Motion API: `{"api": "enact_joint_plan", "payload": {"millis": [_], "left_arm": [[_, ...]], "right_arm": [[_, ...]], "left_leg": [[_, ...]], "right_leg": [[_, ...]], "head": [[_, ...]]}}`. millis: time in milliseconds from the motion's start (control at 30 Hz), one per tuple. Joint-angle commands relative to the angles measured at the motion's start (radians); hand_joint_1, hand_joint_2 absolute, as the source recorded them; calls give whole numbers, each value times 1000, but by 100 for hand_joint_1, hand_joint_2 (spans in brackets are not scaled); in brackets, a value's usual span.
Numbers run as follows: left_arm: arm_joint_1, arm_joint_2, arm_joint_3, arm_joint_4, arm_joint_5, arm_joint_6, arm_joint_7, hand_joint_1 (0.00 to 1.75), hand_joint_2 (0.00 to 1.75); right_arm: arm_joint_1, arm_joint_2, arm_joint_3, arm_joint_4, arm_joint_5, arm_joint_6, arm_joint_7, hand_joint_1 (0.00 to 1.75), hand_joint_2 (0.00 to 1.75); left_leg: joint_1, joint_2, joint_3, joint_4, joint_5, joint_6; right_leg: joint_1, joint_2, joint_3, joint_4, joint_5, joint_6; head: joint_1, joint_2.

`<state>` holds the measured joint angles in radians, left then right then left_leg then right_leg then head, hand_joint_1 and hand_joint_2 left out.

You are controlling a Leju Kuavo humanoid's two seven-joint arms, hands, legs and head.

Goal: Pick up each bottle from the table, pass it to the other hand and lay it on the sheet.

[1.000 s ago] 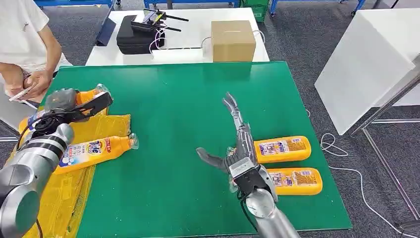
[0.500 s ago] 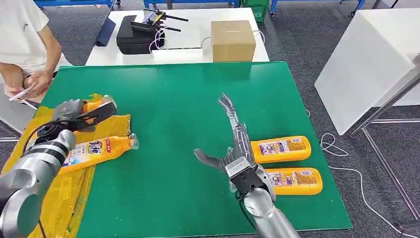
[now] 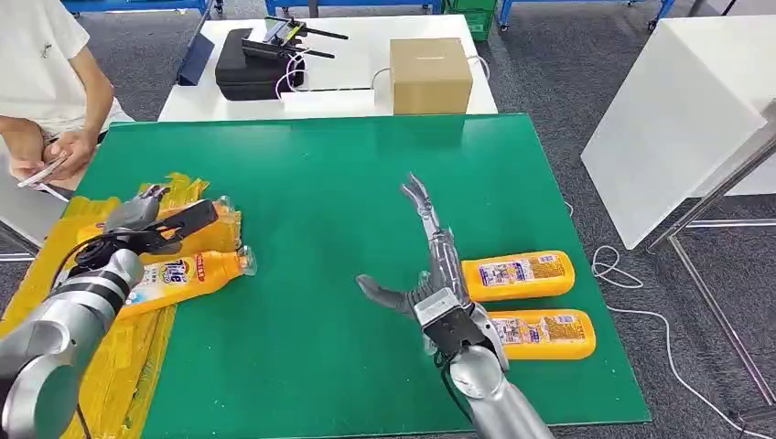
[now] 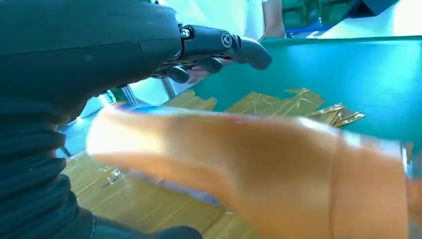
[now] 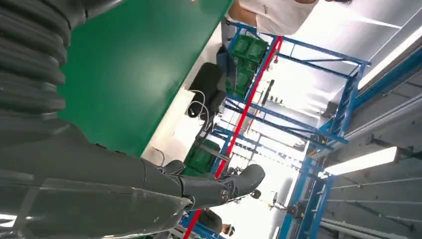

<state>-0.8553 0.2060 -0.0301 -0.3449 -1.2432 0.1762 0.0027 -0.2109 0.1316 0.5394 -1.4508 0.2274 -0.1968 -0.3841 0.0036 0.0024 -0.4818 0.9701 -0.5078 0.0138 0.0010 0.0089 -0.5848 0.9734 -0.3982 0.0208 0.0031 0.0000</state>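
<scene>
So, far left, a glossy orange plastic bottle (image 3: 188,222) has just been let go by the left hand (image 3: 137,224) low over the crinkled yellow sheet (image 3: 110,357), presumably for laying beside the labelled orange bottle (image 3: 178,274) already set there; mid-table, the right hand (image 3: 430,274) is kept spread and empty; two orange bottles (image 3: 517,274) are left on the green mat (image 3: 320,183), likely next.

We read only "Tide" on the label of the orange bottle (image 3: 188,273) lying on the yellow sheet (image 3: 128,352) at left (other labels stay illegible).
</scene>
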Motion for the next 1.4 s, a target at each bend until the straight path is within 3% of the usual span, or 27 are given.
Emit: {"api": "enact_joint_plan", "payload": {"millis": [33, 567, 733, 833, 900, 1000, 1133, 1267, 1400], "left_arm": [[-33, -15, 31, 56, 2, -20, 0, 0, 175], [2, -8, 102, 49, 110, -106, -38, 0, 175], [16, -31, 184, -3, 233, -2, -180, 0, 175], [38, -72, 251, -107, 415, 60, -386, 0, 175], [87, -119, 253, -299, 573, 102, -498, 0, 175], [141, -128, 177, -470, 642, 93, -429, 0, 175], [192, -138, 106, -666, 773, 166, -485, 0, 175], [275, -162, 42, -923, 881, 185, -456, 0, 175], [350, -171, 22, -1041, 1012, 123, -413, 0, 175]], "right_arm": [[-44, -15, 18, 61, -4, 3, 6, 0, 175], [-53, -8, 9, 110, -5, 13, 16, 0, 175], [-50, -10, 7, 113, 0, 9, 20, 0, 175], [-42, -17, -1, 101, 19, -21, 13, 0, 175], [-32, -21, -12, 80, 40, -56, 8, 0, 175], [-23, -26, -18, 59, 49, -67, 9, 0, 175], [-14, -32, -23, 36, 106, -129, 11, 0, 175], [-3, -58, -32, -5, 260, -239, 33, 0, 175], [-3, -124, -31, -42, 454, -253, 124, 0, 175]], "left_leg": [[2, 0, 3, -1, -1, -1], [1, 1, 3, -1, -1, -1], [1, 0, 2, 0, -1, 0], [1, -1, 0, 0, 0, 0], [1, -4, 0, 0, 0, 0], [1, -5, 0, 1, -1, 0], [0, -2, 1, 0, -1, 0], [1, -5, 0, 2, -1, 0], [-1, -2, 2, 0, -1, 1]], "right_leg": [[2, -1, 4, -2, 0, 1], [1, 0, 3, -1, 0, 1], [1, 0, 2, -1, 0, 1], [1, -2, 1, -1, 0, 0], [1, -4, 1, -1, 0, 1], [2, -6, 3, -2, -1, 1], [1, -3, 2, -1, 0, 1], [2, -6, 2, -1, -2, 1], [1, -3, 3, -2, -1, 1]], "head": [[0, 0], [0, 0], [0, 0], [0, 0], [0, 0], [0, 0], [0, 0], [0, 0], [0, 0]]}}
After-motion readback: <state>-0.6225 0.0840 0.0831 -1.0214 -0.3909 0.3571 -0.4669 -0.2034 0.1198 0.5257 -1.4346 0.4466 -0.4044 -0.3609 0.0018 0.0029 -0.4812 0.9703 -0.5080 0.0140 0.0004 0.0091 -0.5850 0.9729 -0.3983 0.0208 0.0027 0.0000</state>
